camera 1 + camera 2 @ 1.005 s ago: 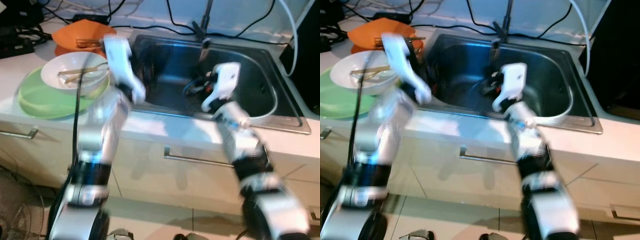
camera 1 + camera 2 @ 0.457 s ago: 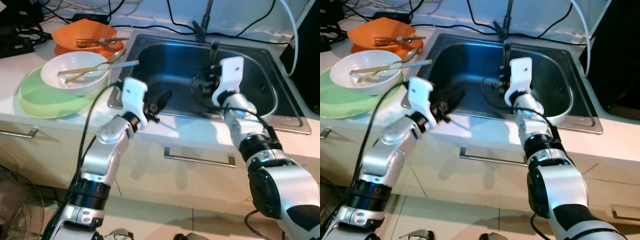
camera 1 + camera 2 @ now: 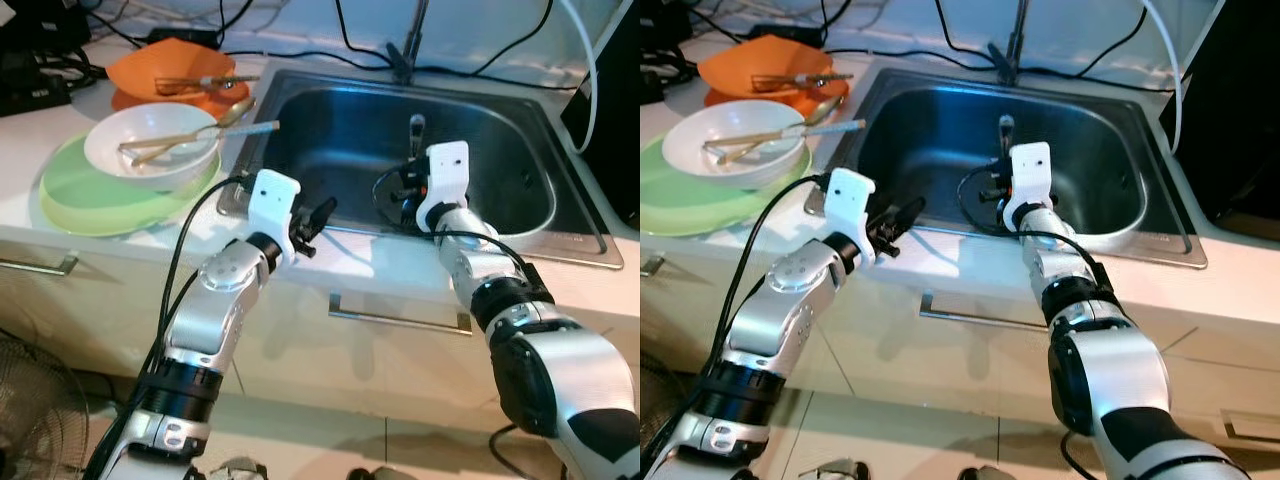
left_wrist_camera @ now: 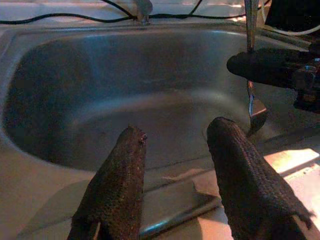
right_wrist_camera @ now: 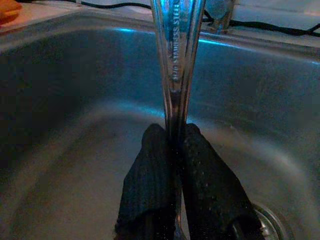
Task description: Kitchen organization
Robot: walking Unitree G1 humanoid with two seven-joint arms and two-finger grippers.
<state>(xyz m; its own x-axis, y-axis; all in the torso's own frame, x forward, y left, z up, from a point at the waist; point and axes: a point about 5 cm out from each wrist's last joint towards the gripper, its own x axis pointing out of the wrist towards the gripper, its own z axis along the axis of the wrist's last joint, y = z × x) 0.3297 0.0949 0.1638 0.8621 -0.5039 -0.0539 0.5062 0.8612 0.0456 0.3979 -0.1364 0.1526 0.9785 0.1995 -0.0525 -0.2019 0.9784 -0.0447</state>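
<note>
A steel utensil (image 5: 176, 60), its handle stamped with lettering, stands upright over the sink basin, pinched between the two black fingers (image 5: 150, 180) of the right gripper (image 3: 408, 190); from the left wrist view its flat lower end (image 4: 257, 111) hangs below those fingers, just above the basin floor. Nearest the robot, the left gripper (image 3: 318, 215) hovers over the front rim of the sink (image 3: 560, 245), its fingers (image 4: 120, 185) spread apart with nothing between them, pointing across the basin toward the right gripper. The sink is a stainless steel bowl set in a pale counter (image 3: 30, 140), with a drain (image 5: 265, 220) in its floor and a faucet (image 3: 408, 45) at its back edge. To the robot's left on the counter, a white bowl (image 3: 150, 150) sits on a green plate (image 3: 90, 200) with chopsticks (image 3: 165, 142) lying across it, and a spoon (image 3: 232, 112) rests at the bowl's far side. Farther back lies an orange plate (image 3: 160, 70) holding more cutlery (image 3: 200, 83). Black cables (image 3: 300, 52) run along the wall behind.
</note>
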